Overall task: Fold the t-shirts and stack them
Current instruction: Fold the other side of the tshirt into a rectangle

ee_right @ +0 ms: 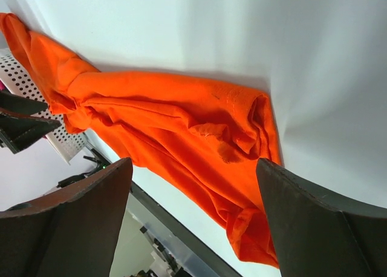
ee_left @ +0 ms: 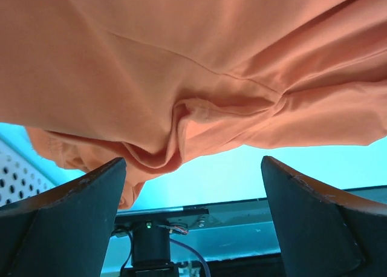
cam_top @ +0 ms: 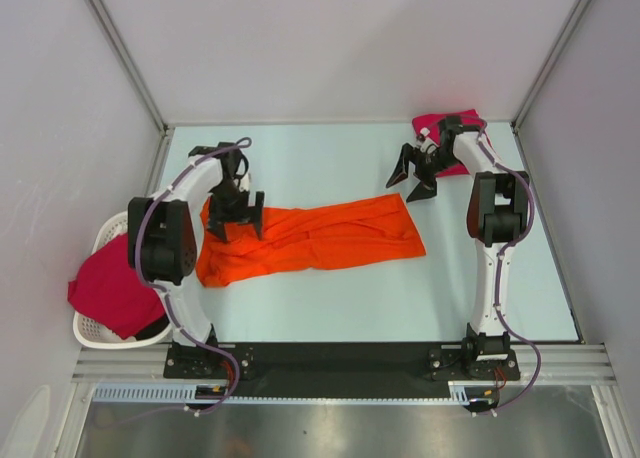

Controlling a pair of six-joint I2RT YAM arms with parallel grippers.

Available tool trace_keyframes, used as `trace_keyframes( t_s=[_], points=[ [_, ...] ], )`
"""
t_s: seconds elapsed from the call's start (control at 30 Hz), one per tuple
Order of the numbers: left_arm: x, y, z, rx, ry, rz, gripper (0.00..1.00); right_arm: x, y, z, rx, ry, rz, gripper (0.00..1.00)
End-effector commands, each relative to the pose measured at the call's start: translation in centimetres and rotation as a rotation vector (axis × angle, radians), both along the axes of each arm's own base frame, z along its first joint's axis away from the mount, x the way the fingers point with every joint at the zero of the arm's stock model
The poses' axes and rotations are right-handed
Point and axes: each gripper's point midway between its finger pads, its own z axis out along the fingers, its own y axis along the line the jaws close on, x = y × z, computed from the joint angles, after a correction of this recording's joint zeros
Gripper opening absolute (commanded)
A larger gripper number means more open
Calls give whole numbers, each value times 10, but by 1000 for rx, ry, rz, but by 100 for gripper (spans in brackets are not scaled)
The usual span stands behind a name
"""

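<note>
**tomk:** Where's the bright orange cotton t-shirt (cam_top: 320,240) compared to the arms?

**rigwatcher:** It's stretched across the middle of the pale blue-green worktop (cam_top: 340,308) as a long rumpled band running left to right. The left pincer (cam_top: 237,218) sits right over its left end, let go, with the jaws spread wide. In the left wrist view the two dark fingers (ee_left: 66,216) stand well apart. The orange cloth bunches up just beyond them, with a knot of creases in the middle. Can't tell if the tips actually touch the fabric.

**tomk:** And the other arm?

**rigwatcher:** The right pincer (cam_top: 410,181) is released too, jaws apart and gripping nothing. It hangs on the far side of the shirt's right end, near it but clear of it. Its wrist camera looks along the whole shirt, which is wrinkled and folded over on itself.

**tomk:** The rest of the laundry?

**rigwatcher:** One crimson-pink cotton shirt (cam_top: 110,290) flops over the rim of a white slatted plastic basket (cam_top: 88,330), just beside the left arm at the worktop's left edge. A second crimson-pink shirt (cam_top: 445,126) lies in the far right corner, partly hidden behind the right arm.

**tomk:** What about the room?

**rigwatcher:** Plain white walls (cam_top: 330,48) on three sides, with silver metal rails (cam_top: 122,53) running up the corners. Both arm bases sit on a black base strip (cam_top: 340,356) at the near edge.
</note>
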Motion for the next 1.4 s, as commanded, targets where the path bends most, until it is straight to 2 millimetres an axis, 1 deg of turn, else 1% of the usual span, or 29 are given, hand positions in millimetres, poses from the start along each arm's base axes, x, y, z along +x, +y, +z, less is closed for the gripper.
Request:
trace_keyframes(
  t_s=[0.0,0.03,0.13,0.2,0.23,0.27,0.3,0.33,0.4,0.47,0.5,0.57,0.6,0.7,0.8,0.9,0.97,1.0,1.03,1.1,1.17,1.23,1.3,1.37],
  points=[
    [31,-1,34,47,-159,-11,99,13,6,47,26,-109,-4,88],
    [35,-2,42,41,-195,-10,99,14,6,52,28,-123,-3,87],
    [50,-8,57,5,-278,-2,100,20,10,60,34,-153,-5,85],
    [61,-10,62,-9,-314,16,98,23,12,59,41,-145,-12,83],
    [64,-8,56,-12,-293,23,98,25,14,60,43,-150,-13,82],
    [67,-6,54,-7,-283,31,97,26,13,55,43,-133,-15,82],
    [70,-4,54,-5,-277,34,95,26,17,55,50,-132,-9,81],
    [73,1,45,1,-247,41,95,28,17,57,49,-137,-10,80],
    [78,7,43,10,-240,46,94,26,19,49,37,-107,-7,78],
    [82,15,35,20,-223,59,93,25,20,49,27,-93,0,77],
    [82,19,32,27,-213,64,93,25,19,42,8,-76,0,77],
    [78,22,21,24,-165,67,94,22,15,38,-18,-54,1,77],
    [75,22,11,20,-134,67,94,20,15,31,-29,-32,0,76],
    [65,20,-1,11,-75,62,94,12,10,20,-65,17,-1,73],
    [66,19,-3,1,-87,62,95,3,7,13,-90,49,7,70],
    [67,18,-4,-3,-81,54,96,-4,7,12,-98,62,15,65],
    [65,18,-9,-1,-59,51,96,-10,6,12,-96,78,18,62],
    [65,18,-11,-1,-54,51,96,-13,7,13,-90,81,23,61],
    [64,18,-11,-2,-51,51,96,-18,7,9,-85,101,23,61],
    [65,19,-12,1,-56,51,96,-22,8,12,-84,97,29,58],
    [63,19,-12,2,-53,49,97,-27,6,8,-91,112,29,58],
    [63,19,-14,1,-51,49,97,-30,6,1,-96,121,34,58],
    [64,18,-13,-1,-55,46,97,-29,7,-1,-99,115,37,57],
    [65,18,-12,-3,-61,46,97,-23,8,0,-96,103,32,57]
  ],
)
